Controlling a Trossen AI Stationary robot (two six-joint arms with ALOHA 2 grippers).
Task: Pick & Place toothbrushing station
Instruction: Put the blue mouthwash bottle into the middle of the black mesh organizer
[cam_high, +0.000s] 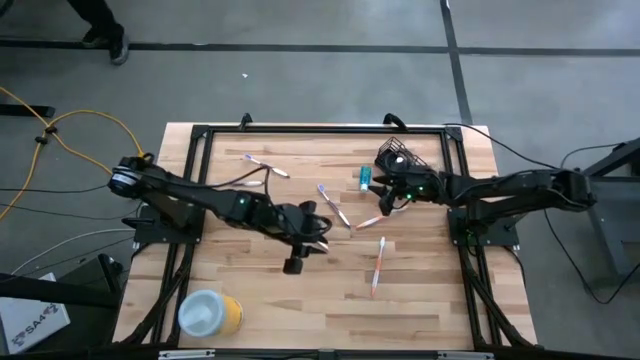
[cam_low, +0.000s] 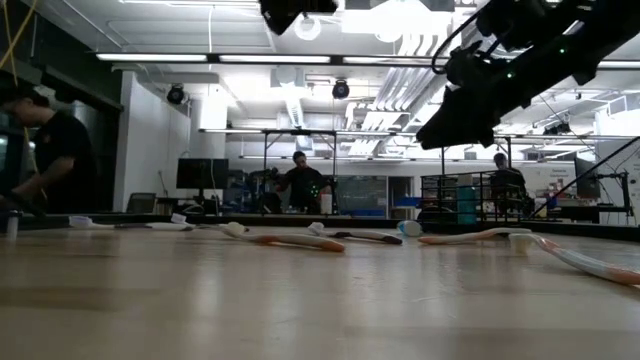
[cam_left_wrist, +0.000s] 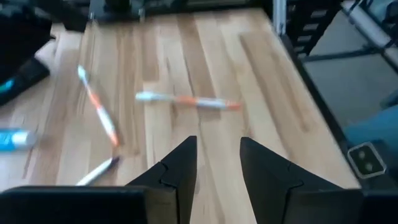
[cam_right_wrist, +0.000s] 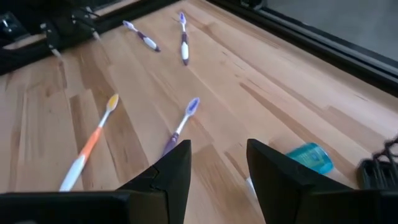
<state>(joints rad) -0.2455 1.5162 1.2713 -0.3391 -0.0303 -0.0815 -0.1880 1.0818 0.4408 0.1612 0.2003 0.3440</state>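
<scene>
Beside right gripper (cam_high: 388, 203): mesh holder (cam_high: 398, 160), toothbrushes (cam_high: 334, 205).

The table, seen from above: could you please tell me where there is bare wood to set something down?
Bare wood lies along the near edge between the yellow cylinder and the table's right corner, below the orange toothbrush. The far-left corner, left of the purple toothbrushes, is bare too. The middle is crowded: scattered brushes, blue tube, mesh holder, both claws.

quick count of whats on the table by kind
toothbrushes: 6
blue tube: 1
black mesh holder: 1
yellow cylinder: 1
total: 9
</scene>
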